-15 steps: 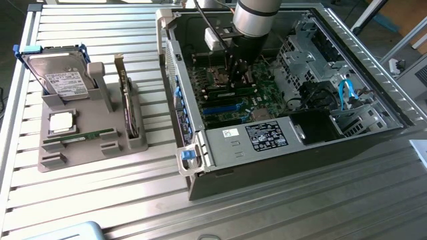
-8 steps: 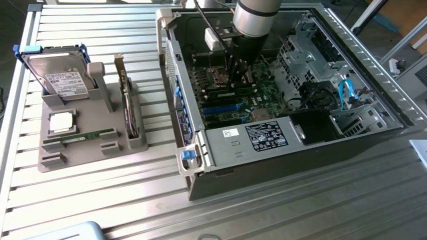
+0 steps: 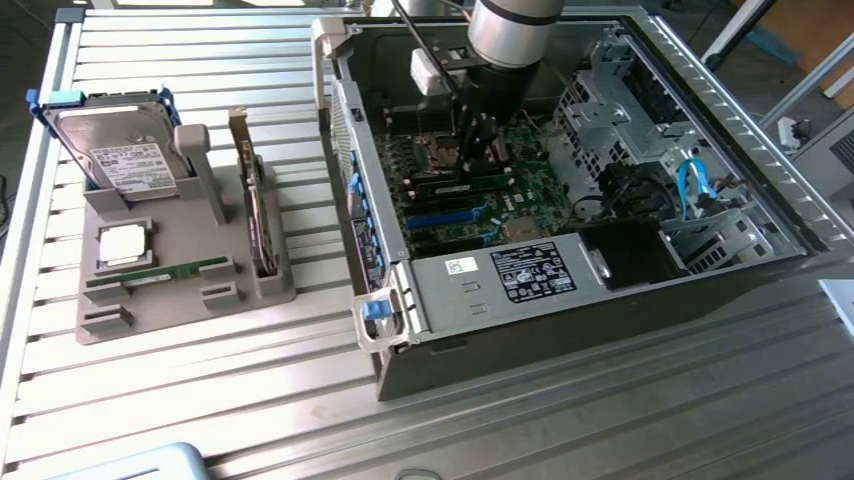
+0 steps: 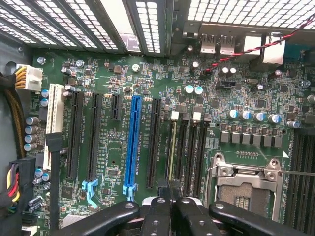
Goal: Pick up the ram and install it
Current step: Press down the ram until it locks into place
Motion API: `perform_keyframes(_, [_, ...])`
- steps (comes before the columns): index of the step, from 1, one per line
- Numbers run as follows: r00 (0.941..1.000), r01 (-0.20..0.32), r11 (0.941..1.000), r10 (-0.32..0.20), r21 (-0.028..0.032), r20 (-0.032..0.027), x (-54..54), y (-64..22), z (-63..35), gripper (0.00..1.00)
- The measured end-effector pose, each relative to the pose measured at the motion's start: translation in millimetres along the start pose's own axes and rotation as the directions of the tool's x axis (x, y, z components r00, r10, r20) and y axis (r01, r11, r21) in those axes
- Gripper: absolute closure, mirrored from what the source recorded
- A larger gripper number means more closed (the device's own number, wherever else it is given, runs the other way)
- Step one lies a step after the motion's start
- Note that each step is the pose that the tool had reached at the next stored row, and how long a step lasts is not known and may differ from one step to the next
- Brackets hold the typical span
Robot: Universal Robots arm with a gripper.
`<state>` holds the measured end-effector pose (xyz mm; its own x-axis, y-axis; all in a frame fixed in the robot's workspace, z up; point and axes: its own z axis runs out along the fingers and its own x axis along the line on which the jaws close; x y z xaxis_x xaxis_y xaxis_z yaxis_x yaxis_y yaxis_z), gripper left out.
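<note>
Currently the gripper [image 3: 477, 150] hangs inside the computer case [image 3: 561, 300], fingers [image 4: 162, 201] closed and empty over the memory slots [image 4: 189, 147]. The ram [image 3: 158, 274] stands in a memory slot; approach it squarely.

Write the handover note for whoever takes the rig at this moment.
Gripper: shut, down inside the open computer case, over the memory slots beside the empty processor socket.
Ram: a thin board stands edge-on in one memory slot, with the fingertips right at its near end. They do not grip it; I cannot tell whether they press on it.
Second green stick: lies flat in the gray tray, outside the case on the exterior view's left.
Done: a stick is at the slot.
Left: full seating is not confirmed, and the tray stick is untouched.
</note>
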<state>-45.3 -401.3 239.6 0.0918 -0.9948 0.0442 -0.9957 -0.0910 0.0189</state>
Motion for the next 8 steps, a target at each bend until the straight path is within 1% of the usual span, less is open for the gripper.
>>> perform_keyframes(2, [1.0,0.0,1.0,0.0,0.0005,-0.0004,-0.4,5.1,0.0,0.89])
perform_keyframes(3, [1.0,0.0,1.0,0.0,0.0023,-0.0004,-1.0,11.1,0.1,0.89])
perform_keyframes(4, [1.0,0.0,1.0,0.0,0.0043,-0.0002,-1.4,15.0,0.2,0.89])
perform_keyframes(6, [1.0,0.0,1.0,0.0,0.009,0.0,-2.2,24.3,0.3,0.89])
perform_keyframes(7, [1.0,-0.001,0.9999,0.001,0.0142,0.0006,-3.0,33.0,0.5,0.89])
perform_keyframes(8, [1.0,-0.001,0.9999,0.001,0.0168,0.0009,-3.5,37.9,0.5,0.89])
